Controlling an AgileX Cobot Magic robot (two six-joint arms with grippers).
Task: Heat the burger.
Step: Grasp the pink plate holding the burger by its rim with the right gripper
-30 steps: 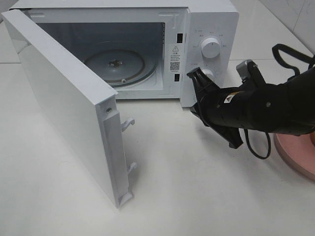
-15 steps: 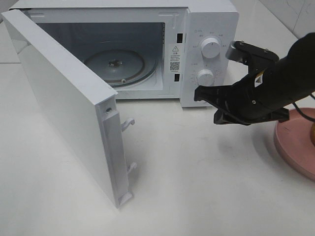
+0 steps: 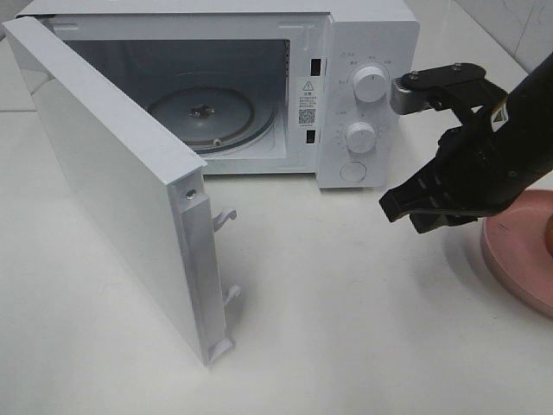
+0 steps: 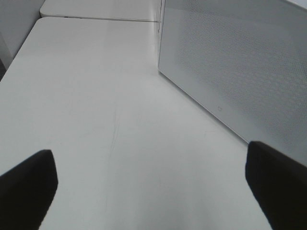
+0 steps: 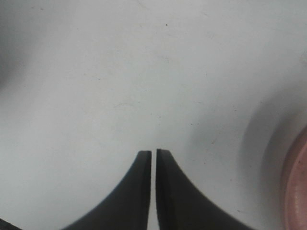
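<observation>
On a white tabletop (image 3: 346, 346), a white microwave (image 3: 371, 35) stands with its door (image 3: 112, 190) swung wide to the left, baring the glass turntable (image 3: 203, 117) inside. A round pink plate (image 3: 518, 259) sits at the right edge, partly cut off.

The right gripper (image 3: 399, 214) hangs above the tabletop between the microwave's dials and the plate. Its jaws are drawn almost together, with only a hairline slit, and it grasps nothing. The left gripper (image 4: 151, 189) appears only in its wrist view. It is spread wide and empty, low over the tabletop near a dotted white panel of the microwave.

The step in hand appears to be reaching for the burger. To do it well, the right gripper should probably spread wide before it is over the plate. It should then come down from above and close gently on the bun's sides, so the layers neither squash nor slide.

The burger (image 3: 549, 229) shows only as a golden-brown sliver at the far right edge, apparently on the plate. Its shape and layers cannot be told.
</observation>
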